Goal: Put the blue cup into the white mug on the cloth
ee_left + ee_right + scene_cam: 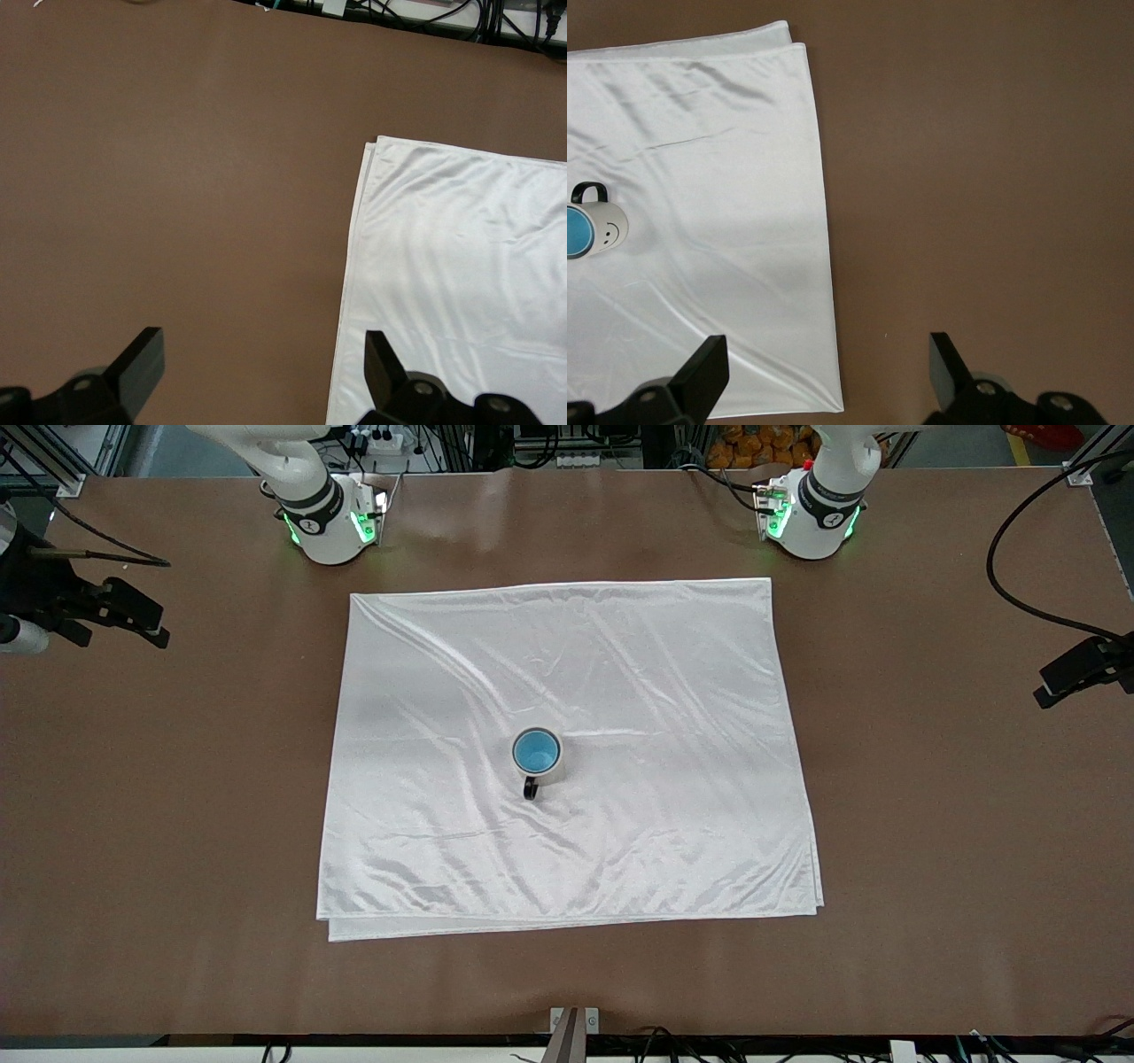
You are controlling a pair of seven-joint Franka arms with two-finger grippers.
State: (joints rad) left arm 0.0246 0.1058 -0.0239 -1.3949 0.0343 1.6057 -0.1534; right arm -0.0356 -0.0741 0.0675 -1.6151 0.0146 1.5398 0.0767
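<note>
The right gripper (824, 376) hangs high over the brown counter (177, 779) at the right arm's end, its jaws spread wide with nothing between them; only the two dark tips show in the right wrist view, the rest cut off at the frame edge. Just beside one tip lies the edge of the cloth (567, 753), its folded layers showing at the corners. Near the cloth's middle, well apart from both sets of jaws, the white mug (542, 760) stands upright, black handle toward the front camera. The blue cup (536, 752) sits inside it; only its rim and light blue interior show, its walls hidden by the mug. The left gripper (264, 372) waits off to the side of the cloth at the left arm's end, jaws wide and empty.
</note>
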